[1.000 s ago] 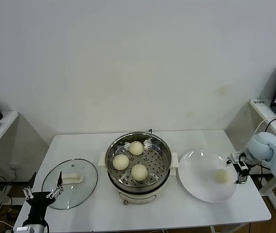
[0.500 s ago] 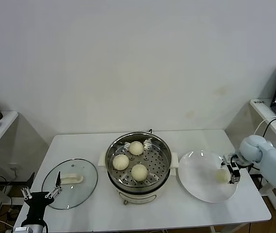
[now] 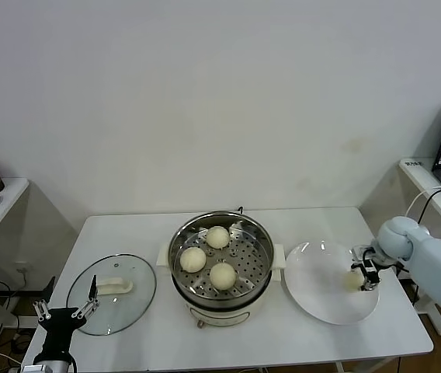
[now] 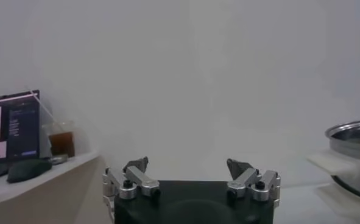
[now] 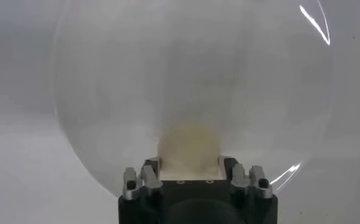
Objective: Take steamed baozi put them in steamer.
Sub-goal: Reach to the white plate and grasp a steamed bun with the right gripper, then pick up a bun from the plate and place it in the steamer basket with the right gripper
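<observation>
My right pincer point(image 3: 358, 273) is closing on the last baozi point(image 5: 189, 146) on the plate point(image 3: 317, 299). Three more baozi point(image 3: 222, 275) sit in the steamer point(image 3: 182, 237), well off to its left. My left pincer point(image 3: 67, 305) hangs spread wide beside the lid point(image 3: 131, 307) on the worktop point(image 3: 283, 342).

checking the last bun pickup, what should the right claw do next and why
Probably finish closing, then lift: the right claw straddles the last baozi on the plate, fingers either side; three buns already sit in the steamer.
</observation>
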